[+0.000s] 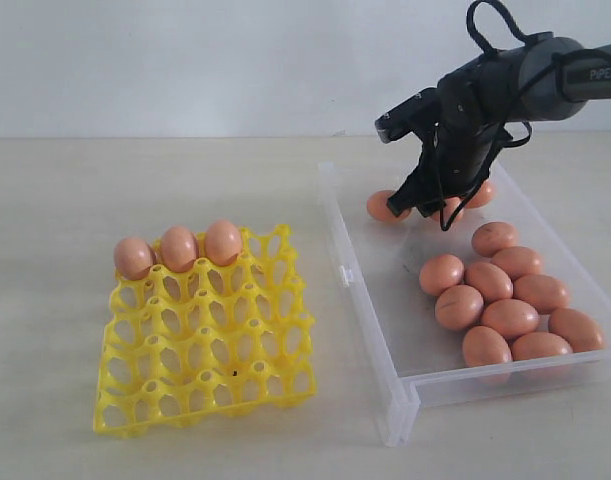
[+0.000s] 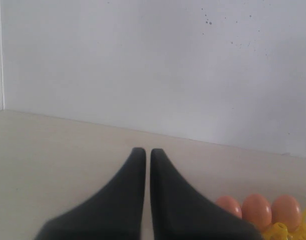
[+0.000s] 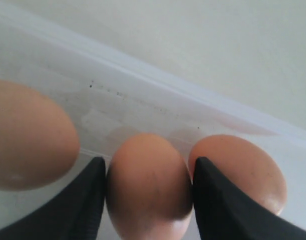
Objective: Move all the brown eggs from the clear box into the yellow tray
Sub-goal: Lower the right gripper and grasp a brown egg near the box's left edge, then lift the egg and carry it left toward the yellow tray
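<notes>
A pale table [image 1: 65, 180] is running back to a bare white wall [image 1: 185, 60]; I am working on the right, at the far end of the clear box [image 1: 390, 310]; my right pincer [image 3: 149, 161] is closing narrowly on one egg [image 3: 149, 195], a finger pressing each flank; whether it is resting on the floor or hanging just clear I cannot tell from this close. Two neighbours are crowding it, one on each side. Ten more brown eggs [image 1: 510, 318] are lying in a cluster at the near right of the box; three [image 1: 178, 248] are sitting in the far row of the yellow tray [image 1: 205, 370], away to the left. My left pincer [image 2: 143, 150] is hanging all but closed, holding nothing, near that tray.

I am judging this egg light, smooth and slightly glossy, so likely slippery, with a brittle shell; I am taking it across the widest part of its belly and keeping the squeeze gentle. My arm [image 1: 545, 70] is showing the word "PiPER"; I am reading no other writing.
</notes>
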Motion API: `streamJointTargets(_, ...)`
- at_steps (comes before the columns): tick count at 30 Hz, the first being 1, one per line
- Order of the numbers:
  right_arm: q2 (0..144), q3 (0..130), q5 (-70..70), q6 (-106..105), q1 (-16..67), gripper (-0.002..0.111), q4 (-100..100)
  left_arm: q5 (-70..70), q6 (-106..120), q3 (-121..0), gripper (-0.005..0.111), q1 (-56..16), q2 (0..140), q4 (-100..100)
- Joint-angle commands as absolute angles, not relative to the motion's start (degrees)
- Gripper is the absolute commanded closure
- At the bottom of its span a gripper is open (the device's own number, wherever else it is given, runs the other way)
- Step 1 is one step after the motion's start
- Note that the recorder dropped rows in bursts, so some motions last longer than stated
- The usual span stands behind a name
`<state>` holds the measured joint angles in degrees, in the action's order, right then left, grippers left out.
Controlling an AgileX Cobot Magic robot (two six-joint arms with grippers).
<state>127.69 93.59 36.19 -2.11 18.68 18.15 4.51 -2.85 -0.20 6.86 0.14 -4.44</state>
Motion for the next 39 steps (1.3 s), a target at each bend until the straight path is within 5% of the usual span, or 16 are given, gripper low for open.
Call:
streamJointTargets(1,127.7,93.9,36.8,-2.3,18.2,0.109,18.4,4.4,-3.4,0.0,0.103,6.8,0.0,-4.9)
streamJointTargets(16,118.1,85.4,28.9,3.1,18.2,0.108,15.2,4.5,-3.4,0.0,0.103,6.8,0.0,-4.9)
streamJointTargets(39,105.8,40.7,-54.2,17.6,18.3,0.108,16.7,4.4,-3.4,0.0,0.103,6.8,0.0,-4.9)
